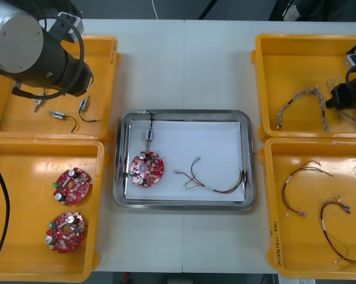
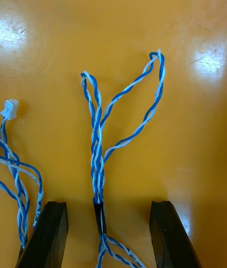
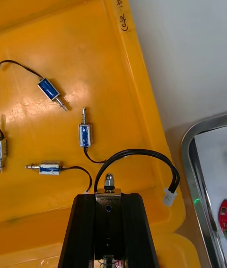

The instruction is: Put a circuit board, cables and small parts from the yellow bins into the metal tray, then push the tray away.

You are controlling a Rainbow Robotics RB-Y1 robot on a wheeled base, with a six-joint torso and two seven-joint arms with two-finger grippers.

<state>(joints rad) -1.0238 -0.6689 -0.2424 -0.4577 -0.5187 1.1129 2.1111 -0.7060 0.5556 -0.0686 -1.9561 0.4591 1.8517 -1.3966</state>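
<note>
Left gripper [image 3: 109,198] is clamped on a part [image 3: 109,183], whose black lead [image 3: 137,151] loops out to a white plug. It's up over the far left bin [image 3: 144,121], at the corner nearest the tray [image 3: 189,164]. Four loose parts [image 3: 84,134] lie on that bin's floor.

Over on the right, the right gripper [image 2: 106,205] is down in the far right bin [image 2: 113,22]. Its fingers are spread wide either side of a blue-white cable [image 2: 97,154] lying flat on the floor. A spare cable [image 2: 19,173] lies just outside one finger.

In the tray there's a board [image 1: 147,168] by the left edge and a second part [image 1: 148,134] toward the far left corner. A red-yellow cable [image 1: 209,188] lies toward the near right corner. Two spare boards [image 1: 72,184] sit in the near left bin [image 1: 24,177].
</note>
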